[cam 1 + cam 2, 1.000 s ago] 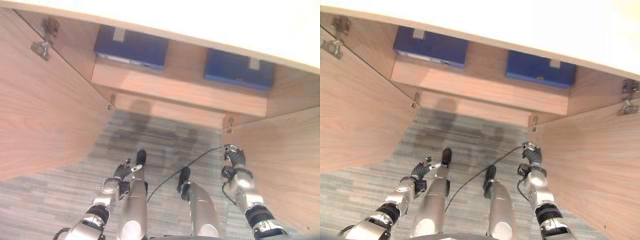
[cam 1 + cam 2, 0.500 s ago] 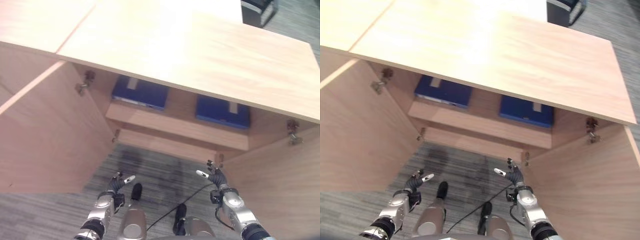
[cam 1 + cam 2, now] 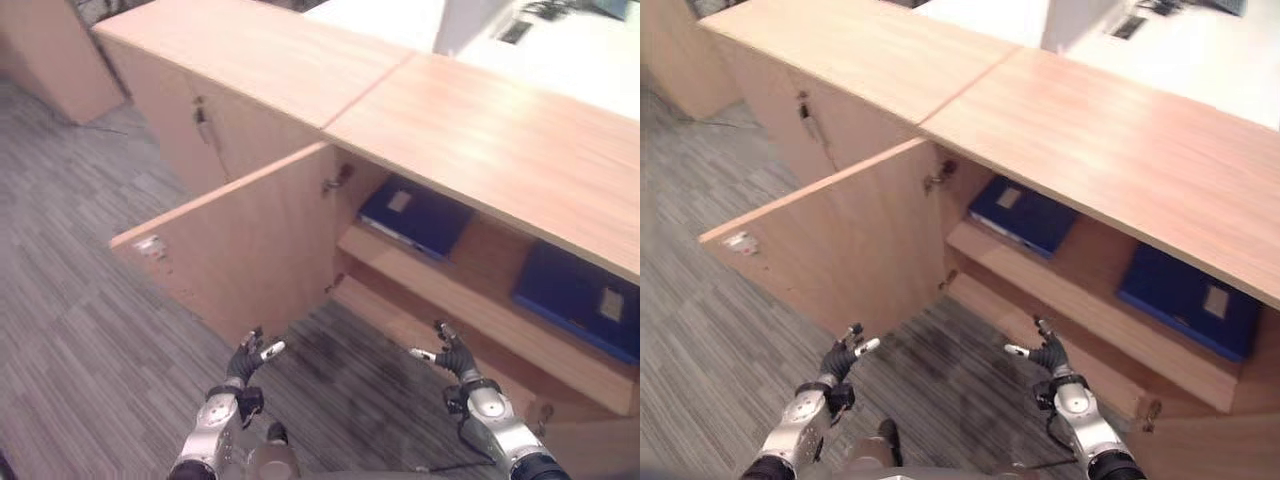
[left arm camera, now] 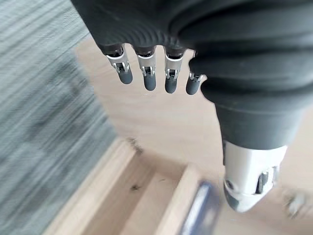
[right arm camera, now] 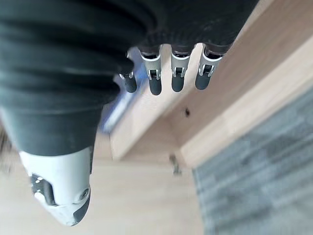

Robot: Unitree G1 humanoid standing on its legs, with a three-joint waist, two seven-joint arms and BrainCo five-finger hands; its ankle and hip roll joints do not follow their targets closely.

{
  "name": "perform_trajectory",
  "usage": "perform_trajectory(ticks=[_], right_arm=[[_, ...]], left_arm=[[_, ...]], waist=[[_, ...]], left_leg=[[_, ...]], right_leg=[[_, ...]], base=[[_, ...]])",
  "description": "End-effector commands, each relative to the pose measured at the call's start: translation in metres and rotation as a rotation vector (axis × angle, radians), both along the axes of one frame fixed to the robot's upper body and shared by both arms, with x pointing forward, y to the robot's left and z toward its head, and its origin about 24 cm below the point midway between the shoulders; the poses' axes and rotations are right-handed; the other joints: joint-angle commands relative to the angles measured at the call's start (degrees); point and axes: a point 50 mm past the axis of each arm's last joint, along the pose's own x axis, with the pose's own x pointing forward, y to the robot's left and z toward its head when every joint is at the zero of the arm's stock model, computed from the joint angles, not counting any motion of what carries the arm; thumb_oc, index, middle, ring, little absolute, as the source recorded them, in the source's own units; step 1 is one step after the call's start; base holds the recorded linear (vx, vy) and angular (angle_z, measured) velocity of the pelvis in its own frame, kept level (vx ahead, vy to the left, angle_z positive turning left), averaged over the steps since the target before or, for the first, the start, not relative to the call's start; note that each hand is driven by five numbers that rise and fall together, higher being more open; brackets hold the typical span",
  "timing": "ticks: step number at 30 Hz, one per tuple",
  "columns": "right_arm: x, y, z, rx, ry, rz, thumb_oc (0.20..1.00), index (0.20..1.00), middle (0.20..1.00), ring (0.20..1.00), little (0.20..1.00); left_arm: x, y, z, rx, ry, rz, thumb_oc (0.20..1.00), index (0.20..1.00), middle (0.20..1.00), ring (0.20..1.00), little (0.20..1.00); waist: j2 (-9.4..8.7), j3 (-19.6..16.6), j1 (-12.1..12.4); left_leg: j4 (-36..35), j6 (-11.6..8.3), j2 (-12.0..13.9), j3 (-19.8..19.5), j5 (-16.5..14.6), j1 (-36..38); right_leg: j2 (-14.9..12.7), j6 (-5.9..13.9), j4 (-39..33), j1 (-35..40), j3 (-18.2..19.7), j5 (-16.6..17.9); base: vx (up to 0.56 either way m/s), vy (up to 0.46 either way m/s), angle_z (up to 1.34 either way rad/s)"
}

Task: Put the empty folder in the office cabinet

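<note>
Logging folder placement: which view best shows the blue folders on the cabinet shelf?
The right eye view: both blue folders lie flat on the shelf, fully visible. The left eye view crops the right one. The wrist views give blurred blue slivers past open fingers.

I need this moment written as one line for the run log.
left hand: open, empty | right hand: open, empty | cabinet: left door open | two blue folders lying on shelf
</note>
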Motion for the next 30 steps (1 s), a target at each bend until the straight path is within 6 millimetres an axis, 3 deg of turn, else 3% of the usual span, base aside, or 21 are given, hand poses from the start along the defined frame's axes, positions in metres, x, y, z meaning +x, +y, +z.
perform_trajectory(ticks=[1, 2, 9, 11, 12, 13, 15, 16, 17, 20, 21, 22, 23, 25, 26, 30], right_arm=[[0.019, -0.001, 0.015, -0.004, -0.084, -0.003, 1.000, 1.000, 1.000, 1.000, 1.000], [0.018, 0.001, 0.012, 0.010, -0.074, -0.014, 1.000, 1.000, 1.000, 1.000, 1.000], [0.017, 0.016, 0.004, 0.072, -0.041, -0.046, 1.000, 1.000, 1.000, 1.000, 1.000], [0.015, 0.019, 0.003, 0.107, -0.040, -0.074, 1.000, 1.000, 1.000, 1.000, 1.000], [0.013, 0.018, 0.002, 0.113, -0.038, -0.087, 1.000, 1.000, 1.000, 1.000, 1.000], [0.013, 0.018, 0.002, 0.113, -0.038, -0.087, 1.000, 1.000, 1.000, 1.000, 1.000], [0.007, 0.012, -0.001, 0.114, -0.026, -0.118, 1.000, 1.000, 1.000, 1.000, 1.000], [-0.002, 0.005, -0.004, 0.117, -0.012, -0.160, 1.000, 1.000, 1.000, 1.000, 1.000], [-0.004, 0.002, -0.005, 0.120, -0.010, -0.176, 1.000, 1.000, 1.000, 1.000, 1.000], [-0.008, -0.001, -0.007, 0.127, -0.003, -0.201, 1.000, 1.000, 1.000, 1.000, 1.000], [-0.009, -0.002, -0.009, 0.129, 0.004, -0.209, 1.000, 1.000, 1.000, 1.000, 1.000], [-0.010, -0.002, -0.009, 0.129, 0.004, -0.209, 1.000, 1.000, 1.000, 1.000, 1.000], [-0.009, -0.004, -0.009, 0.120, 0.005, -0.214, 1.000, 1.000, 1.000, 1.000, 1.000], [-0.008, -0.005, -0.010, 0.113, 0.008, -0.220, 1.000, 1.000, 1.000, 1.000, 1.000], [-0.009, -0.019, -0.007, 0.089, -0.006, -0.241, 1.000, 1.000, 1.000, 1.000, 1.000], [-0.001, -0.021, 0.002, 0.064, -0.053, -0.188, 1.000, 1.000, 1.000, 1.000, 1.000]], left_arm=[[0.000, 0.007, 0.005, 0.015, -0.036, -0.005, 1.000, 1.000, 1.000, 1.000, 1.000], [-0.001, 0.006, 0.004, 0.016, -0.026, -0.012, 1.000, 1.000, 1.000, 1.000, 1.000], [0.001, 0.010, 0.005, 0.054, -0.016, -0.027, 1.000, 1.000, 1.000, 1.000, 1.000], [0.004, 0.015, 0.009, 0.076, -0.028, -0.031, 1.000, 1.000, 1.000, 1.000, 1.000], [0.006, 0.014, 0.010, 0.081, -0.035, -0.033, 1.000, 1.000, 1.000, 1.000, 1.000], [0.006, 0.014, 0.011, 0.082, -0.035, -0.034, 1.000, 1.000, 1.000, 1.000, 1.000], [0.009, 0.013, 0.013, 0.086, -0.049, -0.044, 1.000, 1.000, 1.000, 1.000, 1.000], [0.012, 0.007, 0.016, 0.081, -0.067, -0.068, 1.000, 1.000, 1.000, 1.000, 1.000], [0.013, 0.006, 0.018, 0.082, -0.075, -0.081, 1.000, 1.000, 1.000, 1.000, 1.000], [0.015, 0.001, 0.019, 0.085, -0.085, -0.116, 1.000, 1.000, 1.000, 1.000, 1.000], [0.016, 0.000, 0.020, 0.088, -0.086, -0.129, 1.000, 1.000, 1.000, 1.000, 1.000], [0.015, 0.000, 0.020, 0.089, -0.086, -0.129, 1.000, 1.000, 1.000, 1.000, 1.000], [0.016, 0.000, 0.022, 0.087, -0.095, -0.133, 1.000, 1.000, 1.000, 1.000, 1.000], [0.019, 0.002, 0.024, 0.086, -0.106, -0.119, 1.000, 1.000, 1.000, 1.000, 1.000], [-0.009, 0.047, 0.010, 0.121, 0.007, -0.084, 1.000, 1.000, 1.000, 1.000, 1.000], [-0.025, 0.064, -0.005, 0.107, 0.074, 0.016, 1.000, 1.000, 1.000, 1.000, 1.000]], waist=[[-0.20, -0.8, 1.4], [-0.61, -0.6, 1.8], [-2.21, -0.3, 3.7], [-2.63, 0.8, 3.7], [-2.52, 1.3, 2.8], [-2.60, 1.2, 2.8], [-1.51, 0.9, 1.1], [-0.50, 0.6, -0.6], [-0.04, 0.4, -0.9], [-0.07, 0.2, -1.4], [-0.29, 0.0, -1.3], [-0.28, 0.1, -1.4], [-0.69, 0.2, -1.2], [-1.11, 0.8, -0.8], [-0.90, 0.9, -0.2], [-0.61, -0.1, 0.9]], left_leg=[[-1.6, -5.29, 3.7, 2.1, -3.7, 6.3], [-1.6, -4.38, 2.9, 2.5, -2.8, 5.8], [-5.1, -1.26, -1.8, -0.1, -3.8, 6.7], [-5.9, 0.32, -4.4, -2.8, -4.2, 7.6], [-6.0, 0.78, -4.8, -4.6, -3.9, 7.5], [-5.9, 0.88, -5.0, -4.6, -3.7, 7.1], [-6.8, 1.56, -5.5, -8.4, -2.9, 6.7], [-7.3, 2.30, -6.3, -13.0, -2.4, 6.9], [-7.5, 2.57, -6.2, -14.4, -2.0, 6.6], [-7.3, 2.77, -6.4, -16.7, -2.0, 6.5], [-7.3, 2.70, -6.2, -17.6, -2.1, 6.4], [-7.3, 2.62, -6.1, -17.7, -2.2, 6.5], [-7.3, 2.48, -6.6, -18.4, -2.2, 6.4], [-7.2, 2.36, -7.1, -19.1, -2.3, 6.6], [-7.1, 2.21, -7.5, -19.5, -2.6, 6.8], [-7.5, 1.70, -7.6, -19.4, -2.7, 6.8]], right_leg=[[1.1, 2.25, -4.1, -1.1, 1.7, 5.8], [0.1, 1.79, -3.7, -1.3, 0.4, 7.0], [-3.9, 4.29, 1.1, -1.3, 0.3, 8.9], [-6.3, 6.37, 6.5, -2.2, 4.4, 13.1], [-6.2, 6.72, 8.6, -3.2, 8.9, 15.3], [-6.3, 6.74, 8.5, -3.3, 8.9, 15.6], [-2.5, 6.44, 12.7, -5.8, 20.1, 15.8], [2.1, 5.67, 16.8, -7.0, 27.8, 13.3], [3.5, 5.29, 17.8, -7.4, 29.1, 13.2], [5.1, 4.25, 17.6, -7.5, 29.7, 10.6], [6.8, 3.30, 13.3, -7.3, 29.9, 5.9], [6.8, 3.18, 13.3, -7.1, 29.7, 5.7], [8.7, 2.70, 8.2, -7.8, 30.3, 3.3], [8.6, 3.59, 4.4, -7.8, 29.4, 3.6], [8.2, 3.71, 2.5, -6.4, 28.5, 4.0], [7.6, 3.99, -1.0, -4.5, 29.4, 5.0]], base=[[-0.07, 0.208, 0.35], [-0.08, 0.207, 0.27], [-0.03, 0.168, 0.23], [-0.01, 0.146, 0.57], [-0.01, 0.022, 0.46], [0.00, 0.051, 0.82], [0.07, 0.143, 1.18], [0.15, 0.166, 0.75], [0.14, 0.102, 0.85], [0.09, -0.009, 1.60], [0.09, -0.032, 0.30], [0.12, -0.040, 0.30], [0.07, -0.023, 0.37], [0.07, -0.038, 0.17], [0.03, -0.035, 0.12], [0.05, -0.017, 0.09]])
